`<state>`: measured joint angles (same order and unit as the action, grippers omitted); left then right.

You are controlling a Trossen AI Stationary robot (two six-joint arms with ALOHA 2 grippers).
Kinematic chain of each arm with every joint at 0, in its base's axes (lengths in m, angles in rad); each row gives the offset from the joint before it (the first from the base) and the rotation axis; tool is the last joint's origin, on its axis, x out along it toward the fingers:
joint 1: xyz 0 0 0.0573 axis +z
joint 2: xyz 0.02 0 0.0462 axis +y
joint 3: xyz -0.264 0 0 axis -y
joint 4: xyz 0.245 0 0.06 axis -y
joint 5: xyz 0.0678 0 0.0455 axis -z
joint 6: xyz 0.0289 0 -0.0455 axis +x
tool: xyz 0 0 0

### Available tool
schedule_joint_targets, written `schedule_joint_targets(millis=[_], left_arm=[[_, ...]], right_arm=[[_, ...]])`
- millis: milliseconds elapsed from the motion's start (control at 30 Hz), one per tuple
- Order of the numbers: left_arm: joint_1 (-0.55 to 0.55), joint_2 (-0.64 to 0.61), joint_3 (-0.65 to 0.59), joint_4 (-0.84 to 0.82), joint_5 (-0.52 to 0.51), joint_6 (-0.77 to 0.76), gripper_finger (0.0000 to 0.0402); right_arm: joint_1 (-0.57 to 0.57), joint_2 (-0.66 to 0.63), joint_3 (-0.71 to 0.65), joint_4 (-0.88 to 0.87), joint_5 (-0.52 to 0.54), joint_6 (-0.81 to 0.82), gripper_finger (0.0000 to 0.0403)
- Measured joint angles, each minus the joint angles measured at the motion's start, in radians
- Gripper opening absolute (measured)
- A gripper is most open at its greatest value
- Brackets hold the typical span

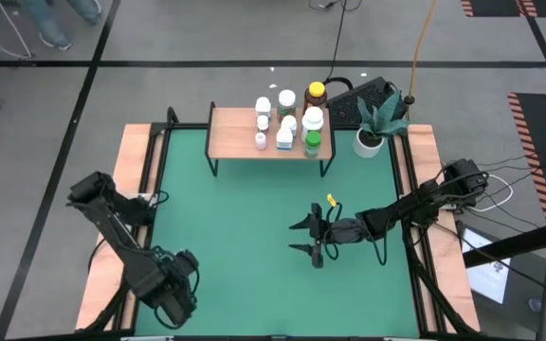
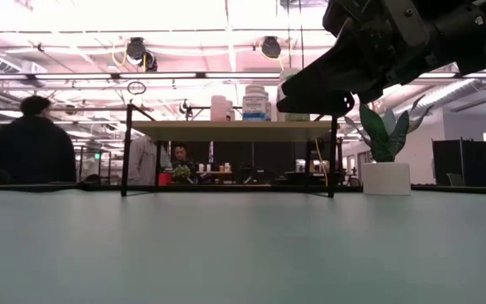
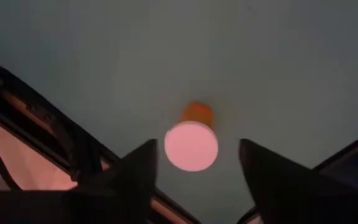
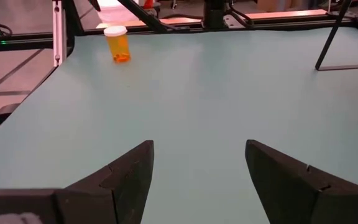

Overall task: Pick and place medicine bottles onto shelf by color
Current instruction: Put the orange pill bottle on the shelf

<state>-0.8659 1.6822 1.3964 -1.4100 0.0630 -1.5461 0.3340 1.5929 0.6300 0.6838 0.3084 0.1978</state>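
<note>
Most bottles [image 1: 290, 118] stand on the shelf [image 1: 235, 133] at twelve o'clock. One orange bottle [image 3: 192, 140] remains on the table [image 1: 235, 227] at seven o'clock beneath the open left tool [image 3: 194, 163]. The right tool [image 1: 309, 237], open and empty, hangs over the middle of the table.

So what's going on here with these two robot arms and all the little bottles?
The arms are sorting medicine bottles onto a small wooden shelf at the far side of the green table. Most bottles already stand clustered on the shelf's right half. One orange bottle with a white cap is left on the table, and the left gripper hangs directly above it, jaws open. The right gripper hovers empty and open over the middle of the table.
</note>
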Motion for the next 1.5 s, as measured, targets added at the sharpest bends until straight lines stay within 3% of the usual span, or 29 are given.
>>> schedule_joint_targets(millis=[200, 367, 700, 1033, 1300, 1500], left_arm=[[-0.020, -0.001, 0.000, 0.000, -0.022, 0.005, 0.0337], [-0.060, -0.001, -0.030, 0.001, -0.031, -0.020, 0.0384], [-0.120, -0.001, -0.175, 0.156, 0.031, -0.050, 0.0365], [-0.119, -0.030, -0.266, 0.284, 0.020, -0.046, 0.0363], [-0.117, -0.032, -0.277, 0.295, 0.023, -0.038, 0.0360], [-0.117, -0.033, -0.277, 0.297, 0.034, -0.049, 0.0304]], right_arm=[[0.000, 0.000, 0.000, -0.001, 0.000, 0.000, 0.0247], [0.000, 0.000, 0.000, -0.005, -0.001, 0.000, 0.0247], [0.000, 0.000, 0.000, -0.002, 0.000, 0.022, 0.0247], [0.000, 0.000, 0.000, 0.008, 0.000, 0.023, 0.0247], [0.000, 0.000, 0.000, 0.008, 0.001, 0.023, 0.0247], [0.000, 0.000, 0.000, 0.009, 0.002, 0.023, 0.0247]])
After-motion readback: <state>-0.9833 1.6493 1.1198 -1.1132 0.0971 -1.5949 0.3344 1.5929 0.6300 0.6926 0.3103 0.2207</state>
